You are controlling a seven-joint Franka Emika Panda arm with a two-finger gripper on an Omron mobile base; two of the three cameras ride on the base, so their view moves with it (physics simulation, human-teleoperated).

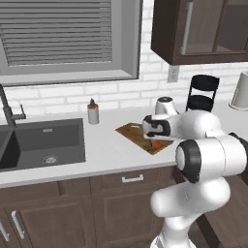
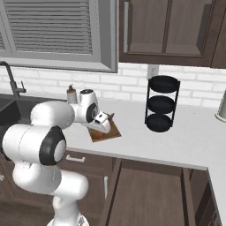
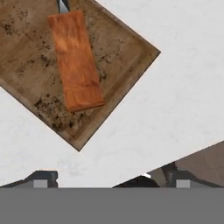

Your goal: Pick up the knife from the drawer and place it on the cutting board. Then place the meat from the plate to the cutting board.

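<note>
The pale grey stone tabletop point(image 1: 106, 145) runs under the window, with the dark sunken sink point(image 1: 41, 143) at its 9 o'clock end in the left base view and a black three-tier round rack point(image 2: 161, 103) standing toward 3 o'clock in the right base view. Below the tabletop edge, at about 5 o'clock in the right base view, the shallow dark brown wooden drawer point(image 2: 150, 185) stands pulled out.

The flat rectangular brown wooden cutting board point(image 3: 30, 65), speckled with darker stains, lies on the tabletop between sink and rack. On it rests the knife with the broad, chunky orange-red handle point(image 3: 76, 61), its handle lying flat on the board and a sliver of grey blade pointing to 12 o'clock in the hand view.

The end effector point(image 3: 111, 177) hangs over the board's near edge with nothing between its fingertips point(image 3: 43, 178), which stand wide apart at the bottom of the hand view.

I judge the knife step done and the meat next; neither plate nor meat can be made out here. Meat is likely soft, a little slippery and light, so a gentle pinch across its thick middle, taken from above, should hold it without crushing or letting it slide.
</note>
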